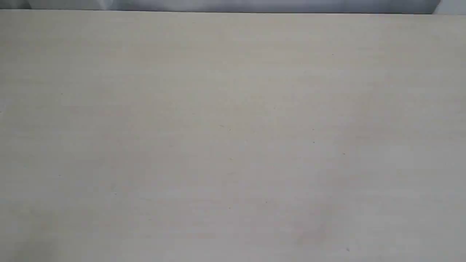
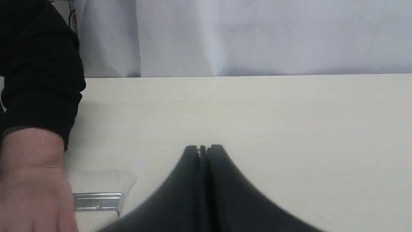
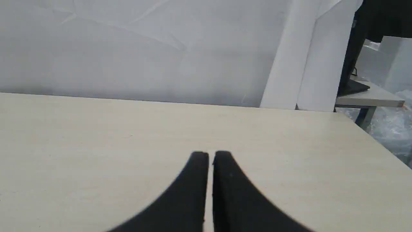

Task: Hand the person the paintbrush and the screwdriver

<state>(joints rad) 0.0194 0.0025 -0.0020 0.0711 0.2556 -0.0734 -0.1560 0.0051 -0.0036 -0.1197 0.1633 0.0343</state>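
Partly hidden, the paintbrush (image 2: 98,199) lies flat on the pale table (image 2: 257,112) beside the person's hand (image 2: 32,183)
Only its bristles and silver ferrule show; the handle runs out of frame between the hand and the left gripper (image 2: 203,148), jaws pressed together, empty. The right gripper (image 3: 210,154) hangs over the table, jaws all but touching, holding nothing; whether the hand grips the brush is unclear

The table (image 1: 233,145) fills the exterior view, with a backdrop (image 1: 233,5) hanging behind its far edge. The paintbrush (image 2: 98,199) lies flat on the table between the person's hand (image 2: 32,180) and the left gripper (image 2: 203,148), just beside the hand. A side table (image 3: 370,98) stands beyond the table's far corner.
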